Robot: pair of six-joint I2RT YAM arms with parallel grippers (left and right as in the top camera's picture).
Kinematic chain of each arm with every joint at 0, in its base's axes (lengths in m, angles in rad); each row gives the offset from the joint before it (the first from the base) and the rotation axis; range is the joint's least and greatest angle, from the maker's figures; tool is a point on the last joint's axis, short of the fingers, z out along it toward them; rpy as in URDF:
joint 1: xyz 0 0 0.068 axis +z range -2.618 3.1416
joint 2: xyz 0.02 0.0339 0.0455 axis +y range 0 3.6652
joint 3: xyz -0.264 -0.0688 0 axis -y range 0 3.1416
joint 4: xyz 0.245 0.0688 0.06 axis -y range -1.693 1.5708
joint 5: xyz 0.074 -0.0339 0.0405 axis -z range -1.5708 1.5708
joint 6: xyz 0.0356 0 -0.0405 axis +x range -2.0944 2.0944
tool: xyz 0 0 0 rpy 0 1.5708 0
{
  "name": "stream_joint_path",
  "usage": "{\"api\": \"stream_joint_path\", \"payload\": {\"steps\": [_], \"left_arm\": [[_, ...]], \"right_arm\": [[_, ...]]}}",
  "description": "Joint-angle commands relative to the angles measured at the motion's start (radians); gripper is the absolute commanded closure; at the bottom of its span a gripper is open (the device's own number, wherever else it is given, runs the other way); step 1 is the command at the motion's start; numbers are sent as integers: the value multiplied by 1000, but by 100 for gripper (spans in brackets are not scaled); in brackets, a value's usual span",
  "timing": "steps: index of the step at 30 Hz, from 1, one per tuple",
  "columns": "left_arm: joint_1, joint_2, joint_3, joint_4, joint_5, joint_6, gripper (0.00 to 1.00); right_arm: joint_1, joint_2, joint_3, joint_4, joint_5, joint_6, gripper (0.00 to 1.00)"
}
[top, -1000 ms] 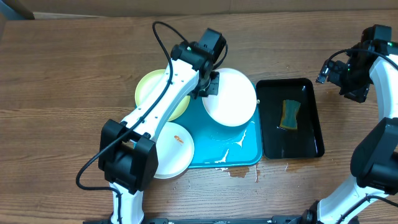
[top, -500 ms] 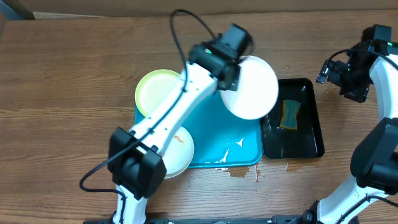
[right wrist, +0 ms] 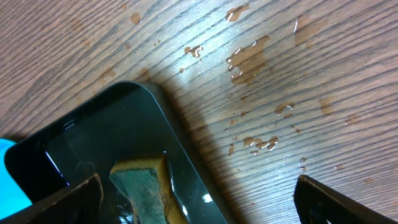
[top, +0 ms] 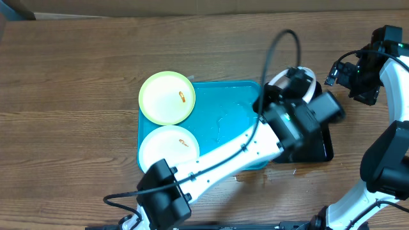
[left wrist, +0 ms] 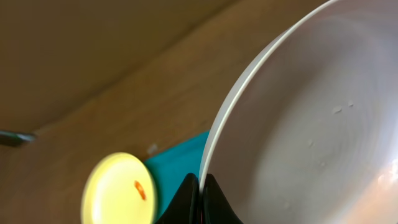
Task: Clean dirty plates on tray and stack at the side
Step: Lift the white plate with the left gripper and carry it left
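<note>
My left gripper point(left wrist: 202, 198) is shut on the rim of a white plate point(left wrist: 311, 124), which it holds tilted above the black tray's point(top: 324, 145) far end. From overhead only the edge of this plate point(top: 309, 89) shows past the arm. On the turquoise tray point(top: 223, 108) lie a yellow-green plate point(top: 167, 97) with an orange smear and a white plate point(top: 163, 148) with a smear. My right gripper point(right wrist: 199, 208) is open, hovering over the black tray's point(right wrist: 93, 134) far corner, and a green-and-yellow sponge point(right wrist: 144, 190) lies below it.
My left arm point(top: 243, 150) crosses the turquoise tray's front right corner and covers most of the black tray. Water drops point(right wrist: 249, 62) spot the wood beside the black tray. A small puddle point(top: 246, 177) lies at the turquoise tray's front edge.
My left arm has carried the white plate to the right, off the turquoise tray and over the black tray. The yellow-green plate is uncovered. My right arm has stayed still.
</note>
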Motion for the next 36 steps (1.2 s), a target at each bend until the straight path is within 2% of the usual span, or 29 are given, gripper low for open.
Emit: {"api": "stream_joint_path", "payload": {"steps": [1,20,23,30,31,36], "left_arm": [[-43,5,28,24,-233,12,96],[-50,5,28,87,-256,23,96],[-33,5,28,93,-214,23,96],[123,5,28,65,219,23,96],[183,5,28,58,357,23,96],[397,5,28,37,789,23,96]], "right_arm": [[0,-23,13,2,6,4,0],[0,-23,13,2,6,4,0],[0,-23,13,2,6,4,0],[0,-23,13,2,6,4,0],[0,-23,13,2,6,4,0],[0,-23,13,2,6,4,0]]}}
